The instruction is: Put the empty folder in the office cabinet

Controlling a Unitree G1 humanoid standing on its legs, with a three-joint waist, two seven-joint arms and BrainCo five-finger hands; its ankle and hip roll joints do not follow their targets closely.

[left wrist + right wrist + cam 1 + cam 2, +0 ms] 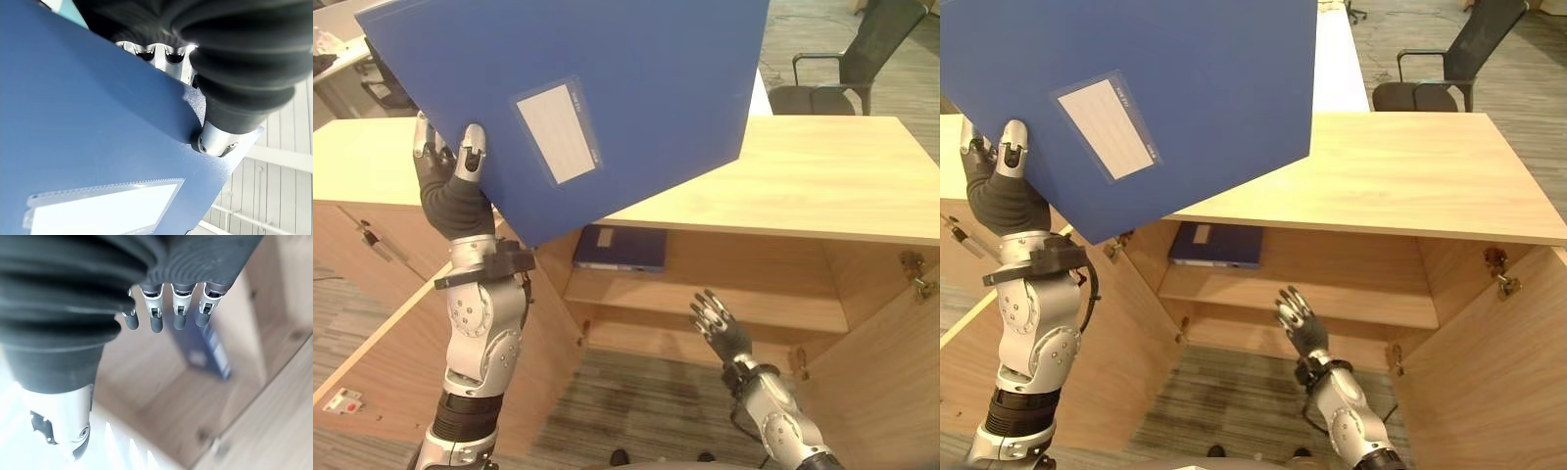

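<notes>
Wood-panelled office cabinet (862, 186) standing open, blue folder (607, 88) being carried high above it.
Left hand (450, 162) is pinching the folder's lower corner, thumb on its face; right hand (717, 321) is hovering with fingers spread before the shelf (724, 304), where another blue folder (620, 248) is lying. Next, I judge, raising the right hand to take the folder from the left.

I am looking into an office. A long, low wooden cabinet (822, 176) stands in front of me with its doors open, and a blue folder (1217, 245) lies on its shelf. Behind it is a dark office chair (847, 69) with armrests. Off to one side is a white desk (337, 64). The floor is grey carpet (636, 401) with thin stripes, like in work rooms.
</notes>
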